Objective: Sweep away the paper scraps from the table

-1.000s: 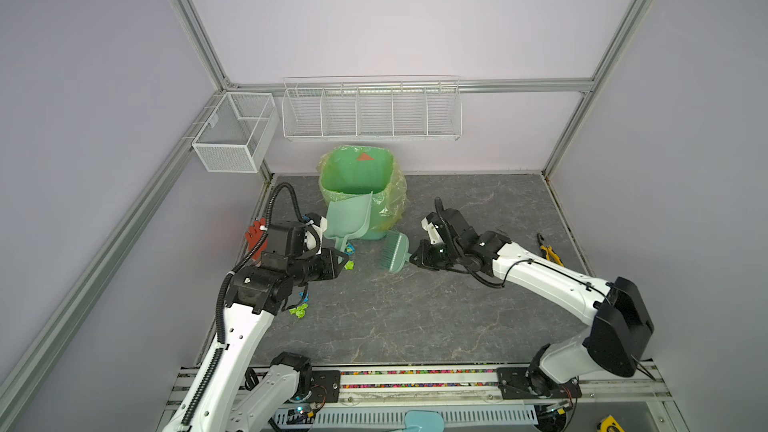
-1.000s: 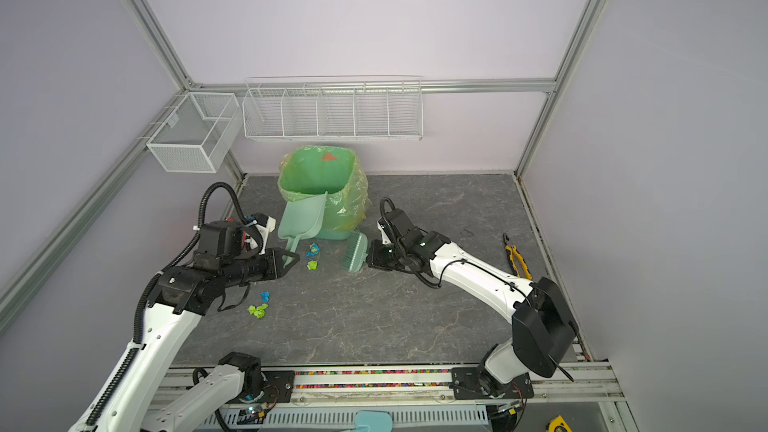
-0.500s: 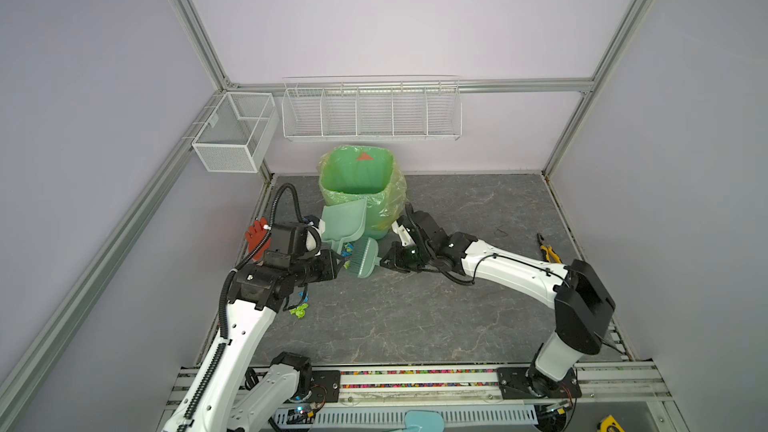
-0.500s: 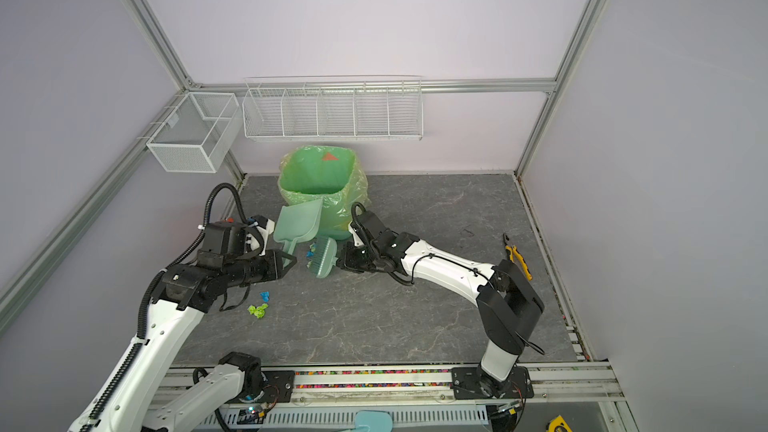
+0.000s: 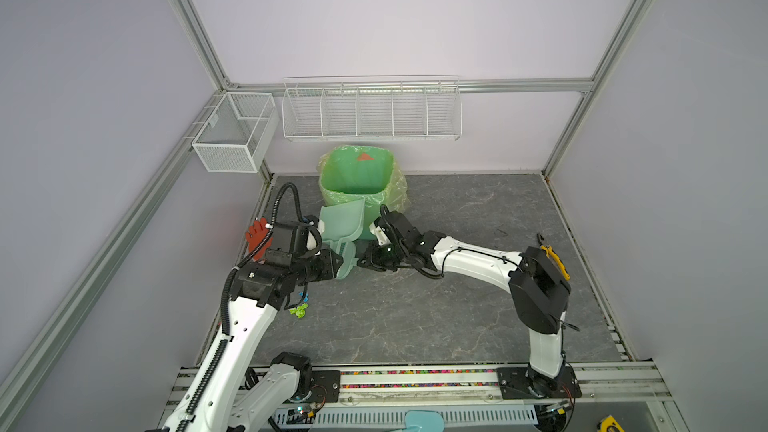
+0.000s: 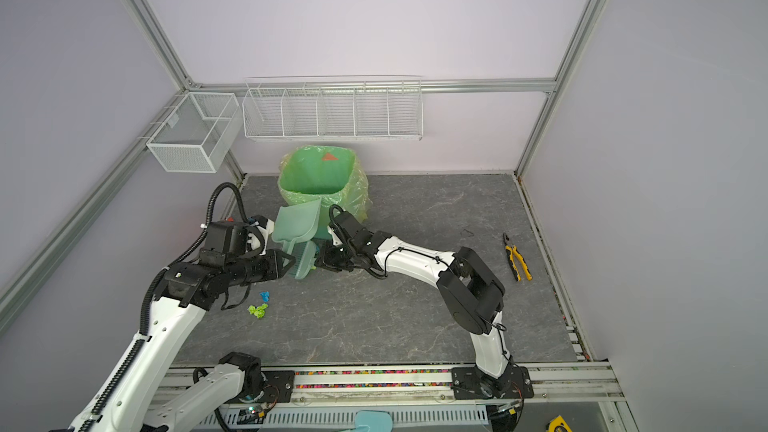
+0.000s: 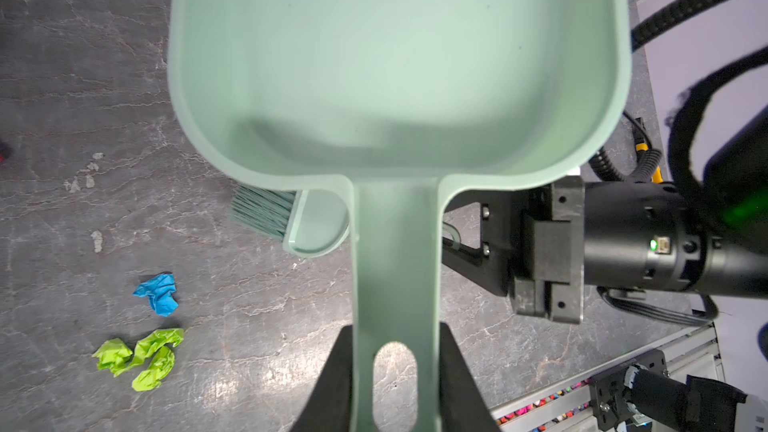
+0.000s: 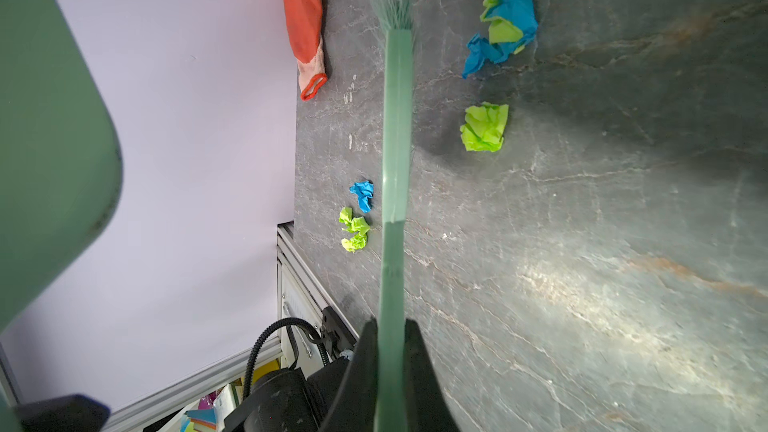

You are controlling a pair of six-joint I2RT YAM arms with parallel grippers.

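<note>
The dark grey, pale-veined surface [image 5: 457,305] fills the floor of the cell, framed by aluminium rails. A long white wire rack [image 5: 370,108] hangs on the back wall, and a mesh basket [image 5: 232,135] hangs on the side rail to its left. Below the rack, at the back of the surface, stands a bin [image 5: 357,176] lined with a green bag.

A pale green dustpan [image 5: 343,218] is raised just in front of the bin, its mouth tilted up toward the bin's rim. The left jaws are clamped on its handle, one on each side. In the left wrist view the pan [image 7: 395,56] is bare inside.

Just below the pan is a matching green brush [image 5: 347,263]. The right jaws are closed tight on its thin handle [image 8: 397,118]. Whether the bristles touch the surface I cannot tell.

An orange-red glove [image 5: 257,234] lies by the left edge, and yellow-handled pliers [image 6: 515,255] lie well apart, near the right edge.

The paper scraps are all on the surface. A small blue wad [image 6: 264,295] and a lime green cluster [image 6: 258,310] sit close together beside the left arm. The right wrist view shows two more, a blue-and-green wad [image 8: 503,22] and a green one [image 8: 484,126], on the other side of the brush.
</note>
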